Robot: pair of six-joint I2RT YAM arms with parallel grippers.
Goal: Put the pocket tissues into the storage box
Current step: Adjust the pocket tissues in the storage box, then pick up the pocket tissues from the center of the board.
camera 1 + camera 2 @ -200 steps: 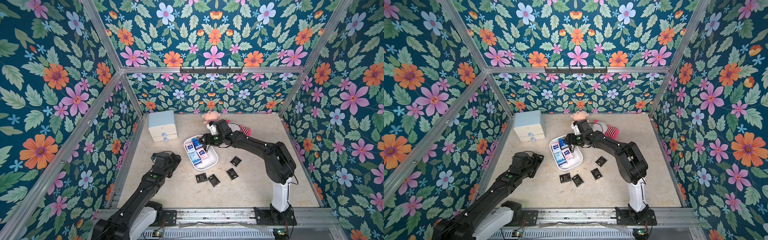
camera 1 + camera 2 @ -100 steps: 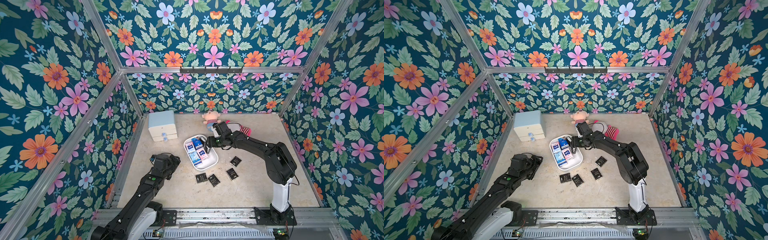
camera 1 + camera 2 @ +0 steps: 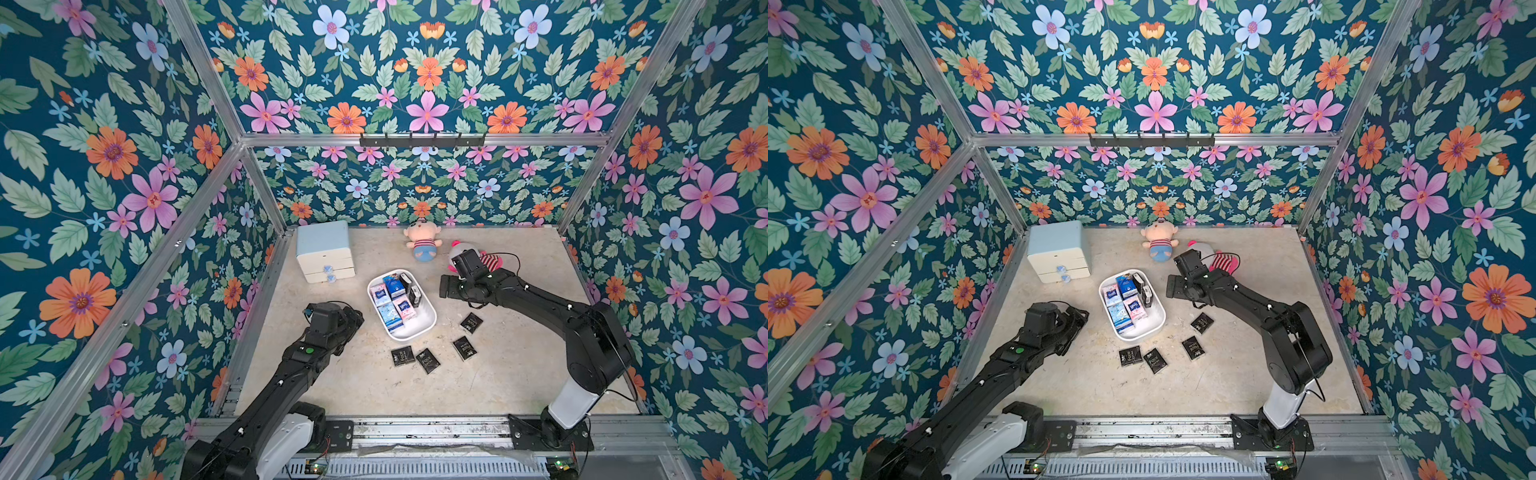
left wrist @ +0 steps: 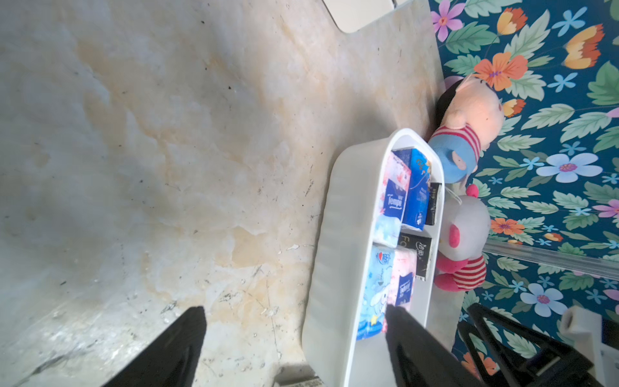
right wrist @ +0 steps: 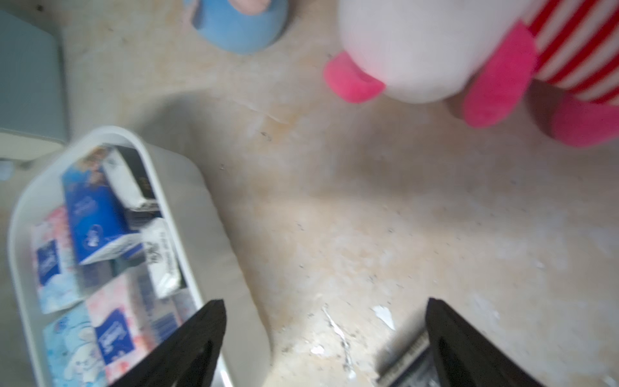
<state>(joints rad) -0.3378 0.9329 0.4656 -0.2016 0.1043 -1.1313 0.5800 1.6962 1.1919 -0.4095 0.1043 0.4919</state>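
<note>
Right tool point(image 3: 446, 287): wide open, empty | left tool point(image 3: 351, 321): wide open, empty | nearest black pocket tissues point(image 3: 471, 322): flat on bench point(image 3: 374, 395), toward arm base from right tool, which is nearer.

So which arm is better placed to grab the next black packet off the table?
Right, probably. The right claw, open and empty, hangs close to a loose black packet. The left claw, also open, sits on the far side of the storage box from that packet.
</note>
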